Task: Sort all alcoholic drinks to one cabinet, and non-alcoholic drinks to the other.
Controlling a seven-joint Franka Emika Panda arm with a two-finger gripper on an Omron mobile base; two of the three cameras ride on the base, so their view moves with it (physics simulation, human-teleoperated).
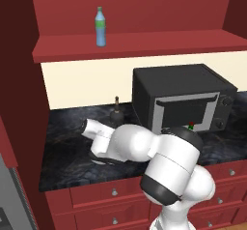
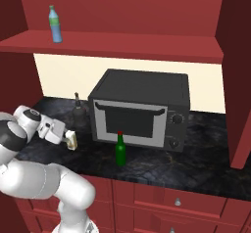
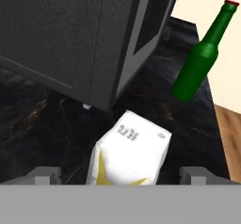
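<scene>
The white-and-yellow carton point(image 3: 131, 155) is bracketed by the spread fingers point(image 3: 47, 175), apparently not yet clamped, low over the dark desk point(image 2: 206, 168) left of the microwave point(image 2: 139, 107), presumably for lifting to the shelf point(image 2: 122, 43) where the clear-blue bottle point(image 2: 55, 24) is kept.

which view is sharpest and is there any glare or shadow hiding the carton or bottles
Hand view: closest and clearest, carton evenly lit, green bottle crisp with a soft sheen, no glare. Right base view: gripper at the small carton; dark bottle blends into the dim counter. Left base view: blue bottle clear on the shelf; the arm covers the carton.
</scene>
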